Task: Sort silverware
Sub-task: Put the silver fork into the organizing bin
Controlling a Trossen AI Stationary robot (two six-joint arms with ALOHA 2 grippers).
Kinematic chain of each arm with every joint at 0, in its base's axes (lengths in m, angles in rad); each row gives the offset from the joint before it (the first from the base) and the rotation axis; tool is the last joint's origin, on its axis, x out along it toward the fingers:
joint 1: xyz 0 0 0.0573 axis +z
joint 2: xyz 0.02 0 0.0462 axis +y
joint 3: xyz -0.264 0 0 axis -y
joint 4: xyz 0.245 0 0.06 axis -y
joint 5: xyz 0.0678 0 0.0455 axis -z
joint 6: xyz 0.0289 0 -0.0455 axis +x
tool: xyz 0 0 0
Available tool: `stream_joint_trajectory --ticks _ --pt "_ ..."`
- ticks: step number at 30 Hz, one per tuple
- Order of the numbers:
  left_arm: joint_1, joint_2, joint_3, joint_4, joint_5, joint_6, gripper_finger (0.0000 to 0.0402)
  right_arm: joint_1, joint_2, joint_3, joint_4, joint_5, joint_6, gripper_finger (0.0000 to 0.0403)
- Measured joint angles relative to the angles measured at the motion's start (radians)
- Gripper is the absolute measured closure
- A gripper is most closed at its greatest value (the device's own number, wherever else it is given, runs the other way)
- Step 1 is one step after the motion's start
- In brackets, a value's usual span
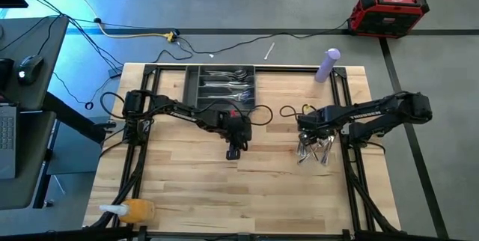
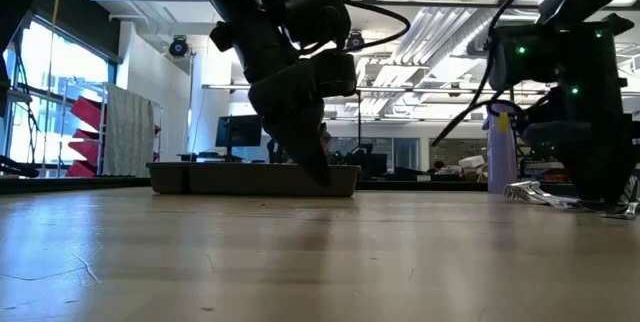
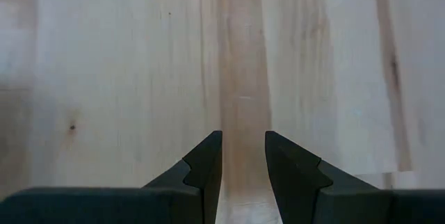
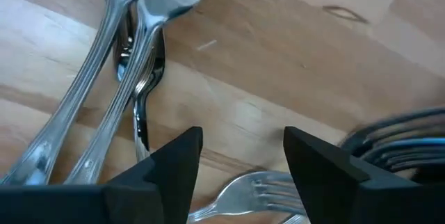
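A heap of loose silverware lies on the wooden table at the right; its long handles and a fork's tines show in the right wrist view. My right gripper points down over this heap, open, with a fork's tines between its fingers. More silverware lies in the dark grey tray at the far middle. My left gripper slants down over bare wood near the table's middle, open by a narrow gap with nothing in it.
A purple bottle stands at the far right of the table. An orange-bottomed spray bottle lies at the near left corner. Cables run along both arms. Bare wood stretches across the near half of the table.
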Motion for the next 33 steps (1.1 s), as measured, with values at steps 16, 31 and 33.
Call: stream_joint_trajectory --ticks 16,31,33 --pt "0.001 0.0 0.0 0.0 -0.031 0.011 0.0312 0.192 -0.003 0.141 -0.15 -0.085 -0.726 0.0204" --pt "0.0 0.0 -0.001 0.0 -0.031 0.01 0.0312 0.337 0.075 0.097 -0.067 -0.005 -0.607 0.0264" --pt "-0.003 0.0 -0.001 0.0 -0.031 0.01 0.0312 0.352 0.108 0.097 -0.045 -0.027 -0.623 0.0265"
